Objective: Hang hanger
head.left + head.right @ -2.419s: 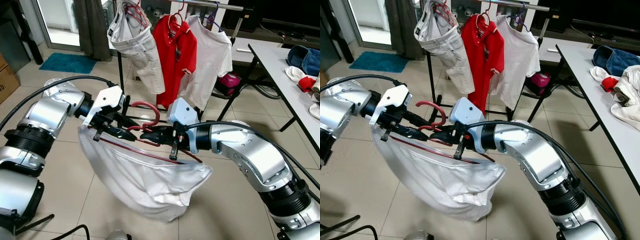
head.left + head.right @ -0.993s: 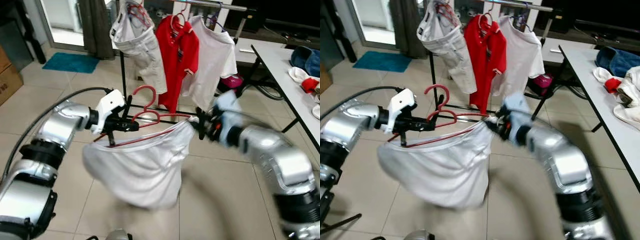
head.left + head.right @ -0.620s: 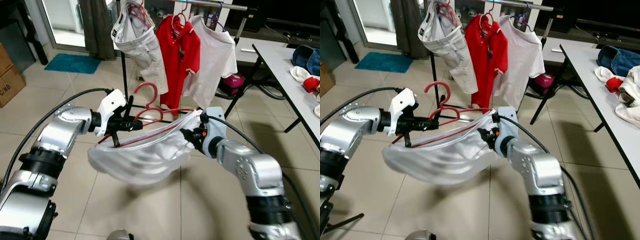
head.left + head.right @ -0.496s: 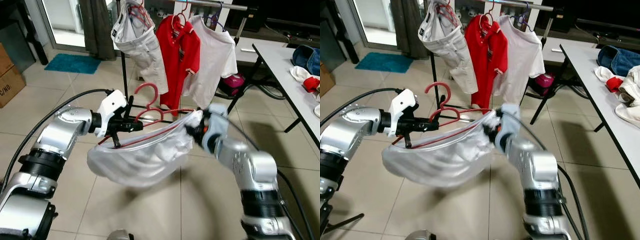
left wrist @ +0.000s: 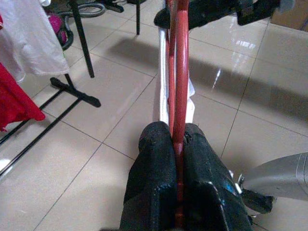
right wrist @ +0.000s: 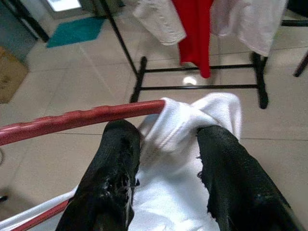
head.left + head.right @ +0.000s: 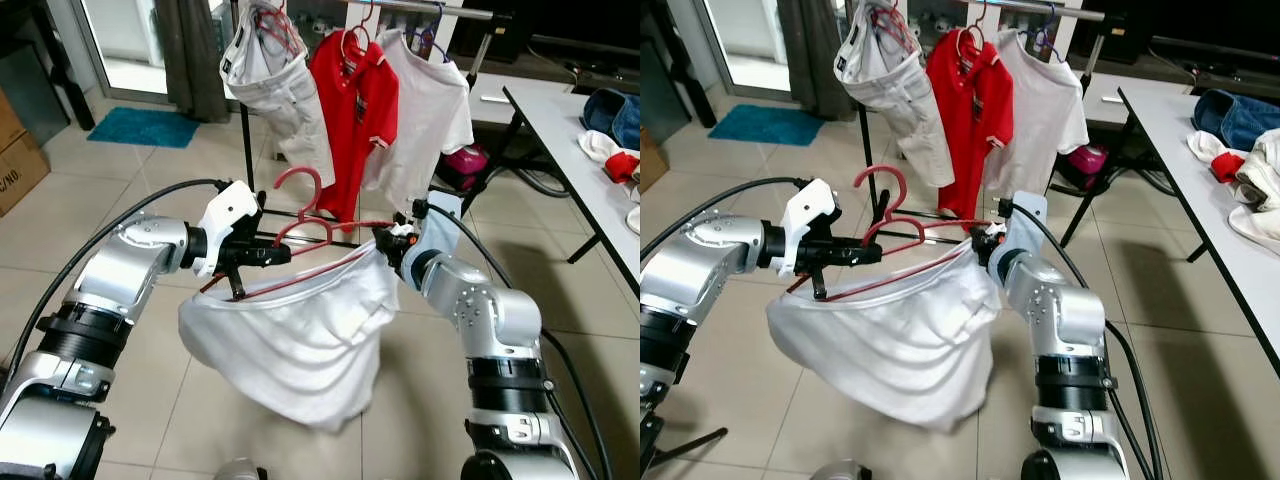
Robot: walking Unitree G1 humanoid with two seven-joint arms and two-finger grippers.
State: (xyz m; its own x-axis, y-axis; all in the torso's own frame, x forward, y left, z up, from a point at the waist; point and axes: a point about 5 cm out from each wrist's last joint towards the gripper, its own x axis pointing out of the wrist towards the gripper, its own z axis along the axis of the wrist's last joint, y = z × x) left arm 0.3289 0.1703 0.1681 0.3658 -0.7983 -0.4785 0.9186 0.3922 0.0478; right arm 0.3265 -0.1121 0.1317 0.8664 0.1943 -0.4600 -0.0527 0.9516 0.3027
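- The red hanger [image 7: 300, 225] is held up in front of the robot, above the tiled floor [image 7: 150, 180] and a little short of the clothes rack [image 7: 420, 10]; its hook stands upright and points toward the rack.
- The left hand [image 5: 177, 144] is pinched tight on the hanger's red bar at the left end, the two black fingers pressed flat against it with no gap.
- The right hand [image 6: 168, 144] is at the hanger's other end. Its fingers stand moderately apart, straddling the bunched white cloth where the white garment [image 7: 300, 340] wraps over the tip of the bar; whether they actually pinch the cloth cannot be told.
- The garment droops in a loose sack below the bar, so it looks only partly dressed on the hanger.
- On the rack's rail hang pale shorts [image 7: 280, 90], a red polo shirt [image 7: 360, 110] and a white T-shirt [image 7: 430, 100]. A bench [image 7: 560, 130] with more clothes stands to the right.
- Judged step: finishing the seating of the garment's right shoulder on the hanger, before the carry to the rail.
- The next move likely calls for a firm left-hand grip, lifting the hook above rail height and finding a free stretch of rail between or beside the hung clothes.
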